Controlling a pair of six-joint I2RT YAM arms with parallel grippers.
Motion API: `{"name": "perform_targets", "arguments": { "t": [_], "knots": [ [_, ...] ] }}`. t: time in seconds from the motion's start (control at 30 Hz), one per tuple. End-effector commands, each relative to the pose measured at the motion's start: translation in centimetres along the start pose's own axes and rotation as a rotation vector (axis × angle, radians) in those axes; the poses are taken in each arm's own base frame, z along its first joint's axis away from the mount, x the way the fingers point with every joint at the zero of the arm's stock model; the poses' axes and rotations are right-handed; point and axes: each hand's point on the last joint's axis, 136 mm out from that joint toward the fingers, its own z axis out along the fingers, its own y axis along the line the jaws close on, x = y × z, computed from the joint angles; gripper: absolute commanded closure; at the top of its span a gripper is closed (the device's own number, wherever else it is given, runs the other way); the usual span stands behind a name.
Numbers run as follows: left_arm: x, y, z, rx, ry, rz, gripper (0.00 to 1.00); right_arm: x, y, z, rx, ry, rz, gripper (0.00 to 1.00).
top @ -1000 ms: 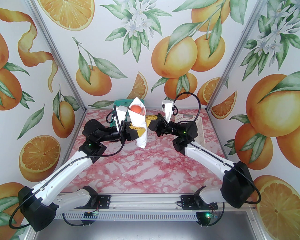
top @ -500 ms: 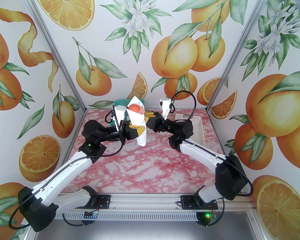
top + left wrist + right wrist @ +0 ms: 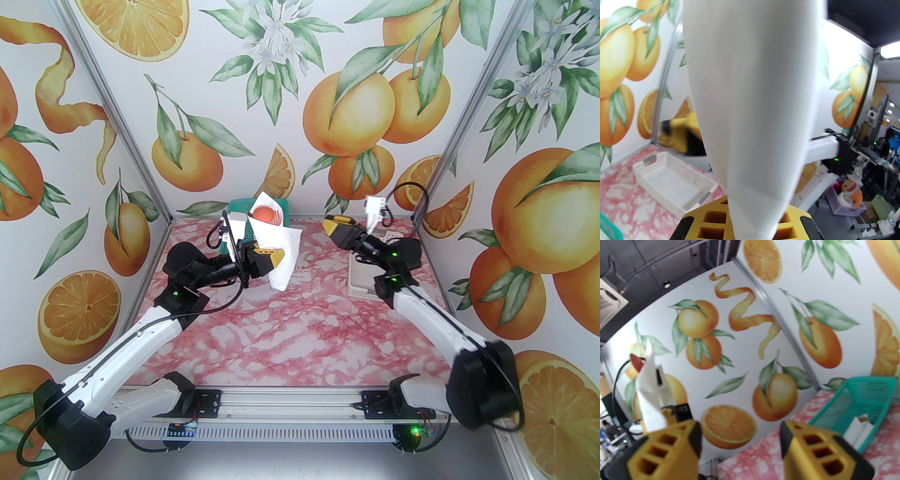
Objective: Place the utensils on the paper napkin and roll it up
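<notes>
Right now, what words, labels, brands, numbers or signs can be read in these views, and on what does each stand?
None can be read.
The paper napkin in the left gripper's fingers is plain white, unprinted.
The white basket and the teal basket show no label.
The small board on the near rail: any marking is too small to read.

The left arm (image 3: 140,333) and right arm (image 3: 431,314) have white shells and black joints (some with a green light). The fingers (image 3: 818,451) are yellow with rectangular holes; thin black cables (image 3: 244,280) run outside.
</notes>
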Motion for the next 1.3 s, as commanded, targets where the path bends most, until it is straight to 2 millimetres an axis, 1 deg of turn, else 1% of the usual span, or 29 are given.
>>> {"name": "perform_targets", "arguments": {
  "t": [0.0,0.03,0.1,0.2,0.27,0.33,0.43,0.53,0.63,0.7,0.77,0.87,1.07,1.2,1.27],
  "knots": [
    [0.2,1.6,-0.7,-0.082,-0.011,-0.016,1.0,0.8,0.1,-2.0,0.103,0.056,-0.015,0.34],
    [0.3,1.8,-0.8,-0.092,-0.009,-0.019,1.0,1.3,0.1,-2.5,0.132,0.083,0.001,0.34],
    [0.4,2.6,-1.0,-0.125,-0.004,-0.024,1.0,1.8,1.3,-3.1,0.142,0.114,0.03,0.33],
    [0.6,3.3,-1.0,-0.149,0.002,-0.039,1.0,2.4,3.6,-3.3,0.116,0.162,0.138,0.33],
    [0.8,3.6,-0.8,-0.154,0.008,-0.053,1.0,2.9,5.4,-2.8,0.084,0.196,0.174,0.32],
    [1.0,4.0,-0.7,-0.164,0.014,-0.073,1.0,3.8,7.4,-1.9,0.052,0.238,0.182,0.28],
    [1.3,4.6,-0.6,-0.185,0.017,-0.101,1.0,5.4,9.0,-0.7,0.047,0.293,0.173,0.27],
    [1.4,5.1,-0.7,-0.206,0.019,-0.113,1.0,6.4,9.1,0.5,0.073,0.299,0.136,0.29],
    [1.4,5.1,-0.6,-0.206,0.02,-0.116,1.0,7.2,9.2,1.9,0.059,0.321,0.12,0.34],
    [1.3,5.1,-0.6,-0.205,0.019,-0.119,1.0,7.8,9.3,2.9,0.043,0.346,0.112,0.39],
    [1.2,5.0,-0.6,-0.201,0.018,-0.122,1.0,8.8,9.1,3.7,0.038,0.374,0.099,0.44],
    [1.3,5.0,-0.6,-0.199,0.021,-0.124,1.0,9.5,8.7,4.5,0.041,0.39,0.085,0.47],
    [1.2,4.7,-0.6,-0.192,0.022,-0.127,1.0,10.3,7.7,5.0,0.064,0.408,0.06,0.48],
    [1.2,4.6,-0.6,-0.185,0.027,-0.125,1.0,10.8,7.3,5.4,0.065,0.418,0.066,0.52],
    [1.2,4.5,-0.6,-0.18,0.025,-0.127,1.0,10.8,7.2,5.6,0.063,0.414,0.065,0.53]
  ]
}}
